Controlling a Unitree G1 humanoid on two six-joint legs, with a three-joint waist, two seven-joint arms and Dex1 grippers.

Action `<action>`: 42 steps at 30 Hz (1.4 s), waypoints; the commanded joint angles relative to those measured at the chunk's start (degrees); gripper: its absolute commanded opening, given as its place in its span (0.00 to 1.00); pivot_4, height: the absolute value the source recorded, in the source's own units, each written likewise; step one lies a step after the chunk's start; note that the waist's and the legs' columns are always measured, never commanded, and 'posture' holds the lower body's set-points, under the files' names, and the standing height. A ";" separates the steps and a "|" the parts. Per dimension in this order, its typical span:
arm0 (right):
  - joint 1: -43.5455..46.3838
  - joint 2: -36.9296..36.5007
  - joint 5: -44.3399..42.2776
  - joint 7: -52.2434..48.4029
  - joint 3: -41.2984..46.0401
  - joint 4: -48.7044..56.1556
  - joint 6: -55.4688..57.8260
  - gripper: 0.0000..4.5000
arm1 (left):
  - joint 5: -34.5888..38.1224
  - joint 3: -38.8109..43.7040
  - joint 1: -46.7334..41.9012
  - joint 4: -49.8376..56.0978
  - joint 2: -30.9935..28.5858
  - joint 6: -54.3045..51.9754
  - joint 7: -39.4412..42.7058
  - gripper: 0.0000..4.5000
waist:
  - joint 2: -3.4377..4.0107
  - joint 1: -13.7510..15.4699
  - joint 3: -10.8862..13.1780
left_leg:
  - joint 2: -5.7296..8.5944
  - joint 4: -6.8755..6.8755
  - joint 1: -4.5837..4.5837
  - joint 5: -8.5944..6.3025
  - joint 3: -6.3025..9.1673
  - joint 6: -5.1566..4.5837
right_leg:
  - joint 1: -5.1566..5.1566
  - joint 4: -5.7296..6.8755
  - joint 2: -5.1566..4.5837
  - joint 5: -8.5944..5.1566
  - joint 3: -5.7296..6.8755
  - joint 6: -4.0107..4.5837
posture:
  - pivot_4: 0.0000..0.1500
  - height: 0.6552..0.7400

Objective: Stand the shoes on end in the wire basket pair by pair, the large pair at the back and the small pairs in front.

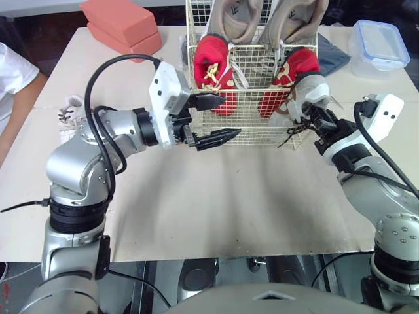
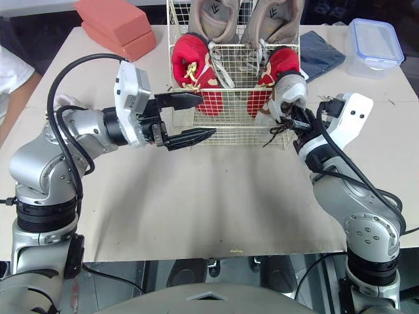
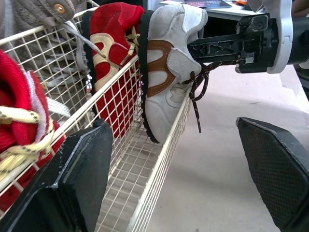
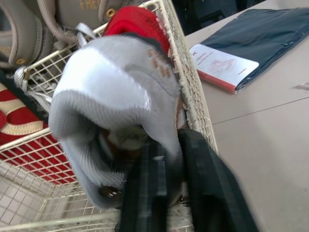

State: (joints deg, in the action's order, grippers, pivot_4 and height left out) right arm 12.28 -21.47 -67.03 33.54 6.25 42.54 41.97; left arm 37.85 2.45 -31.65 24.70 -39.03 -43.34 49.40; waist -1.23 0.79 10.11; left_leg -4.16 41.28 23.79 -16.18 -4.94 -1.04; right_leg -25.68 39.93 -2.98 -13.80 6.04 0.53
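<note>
Right now my right gripper (image 1: pixel 308 119) is clenched on the small grey suede shoe (image 3: pixel 169 72), holding it on end at the 4 o'clock corner of the wire basket (image 1: pixel 249 140), just beside a red shoe (image 1: pixel 294 70). I cannot tell whether its toe is inside the wire. My left gripper (image 1: pixel 229 118) hangs released at the basket's 7 o'clock corner. Both large tan shoes (image 1: pixel 239 16) stand at 12 o'clock. Another pale small shoe (image 1: pixel 69 111) lies at the table's 9 o'clock.
</note>
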 commanded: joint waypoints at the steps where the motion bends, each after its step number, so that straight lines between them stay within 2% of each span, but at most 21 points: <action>1: 0.17 -1.39 -0.11 -1.43 0.34 1.07 0.88 0.51 | 0.93 2.34 -0.05 2.27 -1.04 0.75 -0.59 1.00 | 0.00 -0.02 0.00 | 0.00 0.00 0.00 0.00 0.00 0.00 | 0.00 0.00 0.00 0.00 0.00 0.00 | 1.00 0.36; 4: 1.02 -4.31 1.24 -3.32 1.59 1.07 1.42 0.84 | 0.63 2.66 0.51 1.74 -1.73 1.26 -0.44 1.00 | 0.00 -0.16 0.00 | 0.01 -0.01 -0.02 0.00 -0.02 0.00 | -0.01 0.00 0.03 0.00 -0.03 0.00 | 1.00 0.36; 6: 1.43 -7.70 1.24 -5.40 3.79 0.87 1.93 0.98 | 0.53 3.12 0.77 0.99 -2.30 1.71 -0.14 1.00 | 0.01 -0.10 0.00 | 0.00 -0.01 -0.02 0.00 -0.03 0.00 | -0.02 0.01 0.04 0.00 -0.03 0.00 | 1.00 0.36; 12: -2.41 -19.49 -2.05 -18.55 12.83 -0.22 3.09 0.98 | -0.60 4.56 1.77 -2.12 -4.86 3.57 1.48 1.00 | 0.00 0.13 0.00 | 0.04 -0.01 0.02 -0.01 0.01 -0.02 | 0.00 -0.05 0.03 -0.01 0.05 -0.01 | 1.00 0.36; 15: -9.65 -24.78 0.03 -38.07 18.47 0.67 -0.33 0.98 | -1.54 6.25 2.47 -4.97 -6.31 5.30 2.47 1.00 | 0.01 0.22 0.01 | 0.07 -0.05 0.02 -0.08 0.00 -0.13 | -0.01 -0.08 0.03 -0.02 0.04 -0.02 | 1.00 0.36; 19: -18.40 -25.96 2.48 -55.55 21.56 3.04 -5.15 0.98 | -2.17 8.38 3.12 -8.14 -7.21 7.18 2.70 1.00 | -0.01 0.17 0.01 | 0.03 -0.09 0.00 -0.16 0.03 -0.28 | 0.00 -0.11 0.04 -0.03 0.07 -0.05 | 1.00 0.36; 22: -21.08 -24.72 4.52 -63.59 19.78 5.45 -9.07 0.98 | -2.32 11.17 2.86 -11.63 -7.41 8.02 1.55 1.00 | -0.01 0.00 0.01 | -0.02 -0.08 -0.04 -0.17 0.04 -0.28 | 0.01 -0.08 0.04 -0.04 0.06 -0.06 | 1.00 0.36; 25: -19.28 -22.12 10.27 -66.98 13.38 7.24 -13.49 0.98 | -4.75 14.38 2.60 -17.96 -8.29 9.80 -1.00 1.00 | -0.03 -0.07 0.00 | -0.02 -0.08 -0.09 -0.17 0.05 -0.28 | 0.02 -0.05 0.06 -0.04 0.04 -0.05 | 1.00 0.36; 29: -15.14 -16.91 16.22 -66.37 6.05 7.67 -17.39 0.98 | -5.79 19.33 1.76 -27.45 -8.92 10.47 -4.62 1.00 | -0.04 0.02 -0.01 | -0.04 -0.08 -0.07 -0.16 0.09 -0.27 | 0.01 -0.04 0.11 -0.04 0.08 -0.04 | 1.00 0.36; 32: -13.94 -14.44 19.96 -67.77 1.68 7.07 -19.72 0.98 | -7.69 21.34 1.82 -35.55 -11.53 11.57 -4.73 1.00 | -0.14 0.07 -0.02 | -0.05 -0.07 -0.01 -0.14 0.09 -0.24 | 0.00 -0.08 0.05 -0.04 0.12 -0.05 | 1.00 0.36; 36: -14.26 -13.48 24.30 -71.06 -1.27 5.01 -22.69 0.98 | -11.31 20.45 0.43 -47.34 -15.19 14.76 -3.12 1.00 | -0.21 0.12 -0.05 | -0.02 -0.07 0.03 -0.02 0.06 -0.03 | 0.00 -0.10 -0.04 -0.04 0.18 -0.04 | 1.00 0.36; 42: -13.58 -12.22 27.55 -73.46 -3.15 2.68 -25.42 0.98 | -17.40 16.05 -10.03 -67.08 -18.71 19.06 -0.63 1.00 | -0.52 0.29 -0.10 | 0.00 -0.04 0.04 -0.15 0.15 -0.26 | 0.03 -0.05 -0.06 -0.05 0.56 -0.03 | 1.00 0.36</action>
State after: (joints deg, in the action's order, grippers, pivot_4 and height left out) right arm -1.77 -34.16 -40.41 -39.10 3.19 44.53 18.44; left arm 22.28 19.26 -38.20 -38.40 -55.99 -26.75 48.48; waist -1.75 1.08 10.00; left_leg -4.16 41.26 23.84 -16.34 -4.79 -1.30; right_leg -25.65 39.89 -3.04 -13.85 6.61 0.50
